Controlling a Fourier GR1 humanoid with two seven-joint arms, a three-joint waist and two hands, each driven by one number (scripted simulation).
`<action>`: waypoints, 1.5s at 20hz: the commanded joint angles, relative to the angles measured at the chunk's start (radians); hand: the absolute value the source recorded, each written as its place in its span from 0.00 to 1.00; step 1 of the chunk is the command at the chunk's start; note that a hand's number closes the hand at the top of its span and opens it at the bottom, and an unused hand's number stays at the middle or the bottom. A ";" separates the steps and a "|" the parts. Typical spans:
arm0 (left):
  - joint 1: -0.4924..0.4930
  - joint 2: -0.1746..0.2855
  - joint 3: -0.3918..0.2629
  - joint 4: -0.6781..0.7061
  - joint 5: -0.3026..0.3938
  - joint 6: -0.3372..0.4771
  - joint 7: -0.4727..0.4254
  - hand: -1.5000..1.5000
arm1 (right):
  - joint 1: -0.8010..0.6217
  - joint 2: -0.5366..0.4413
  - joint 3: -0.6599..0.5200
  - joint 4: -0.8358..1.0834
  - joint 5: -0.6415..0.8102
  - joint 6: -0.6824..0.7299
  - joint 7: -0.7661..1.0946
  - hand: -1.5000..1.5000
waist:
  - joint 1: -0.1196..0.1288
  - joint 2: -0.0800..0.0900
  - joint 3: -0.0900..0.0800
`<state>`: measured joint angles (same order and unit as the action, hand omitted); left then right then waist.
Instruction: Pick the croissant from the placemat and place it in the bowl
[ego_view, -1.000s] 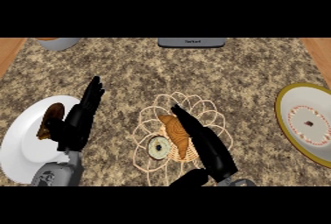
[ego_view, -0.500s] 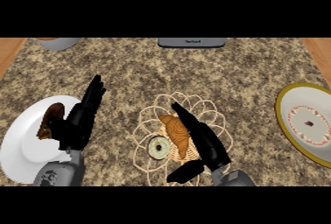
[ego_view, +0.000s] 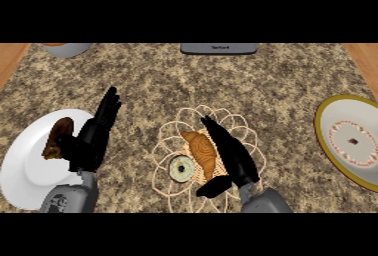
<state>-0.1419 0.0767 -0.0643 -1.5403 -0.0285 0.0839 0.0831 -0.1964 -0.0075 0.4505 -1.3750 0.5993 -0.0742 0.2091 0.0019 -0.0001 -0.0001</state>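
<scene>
Croissant (ego_view: 198, 150) golden-brown, ridged, lying on lacy placemat (ego_view: 167, 134).

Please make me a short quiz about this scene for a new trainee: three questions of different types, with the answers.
1. True or false: the croissant already lies in the white dish.
2. Which hand lies right beside the croissant, fingers straight? A) left hand B) right hand
3. Fill in: the croissant rests on the woven ____.

Key: 1 false; 2 B; 3 placemat.
</scene>
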 joint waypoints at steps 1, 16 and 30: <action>-0.024 0.002 0.007 -0.021 -0.012 -0.002 0.039 0.50 | -0.093 0.007 -0.021 0.099 0.024 -0.001 0.023 0.00 | 0.002 0.000 0.000; 0.020 -0.026 -0.002 -0.068 -0.012 -0.010 0.057 0.50 | -0.092 0.006 0.121 0.250 0.065 -0.008 -0.182 1.00 | 0.005 0.000 0.000; 0.072 0.011 0.034 -0.067 0.005 -0.043 0.013 0.50 | 0.241 0.006 -0.065 -0.305 -0.052 -0.317 -0.052 1.00 | -0.024 -0.010 0.000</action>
<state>-0.1049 0.0805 -0.0266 -1.5795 -0.0349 0.0591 0.0958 -0.0607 -0.0163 0.3778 -1.5009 0.5547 -0.3050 0.1470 -0.0283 -0.0091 -0.0010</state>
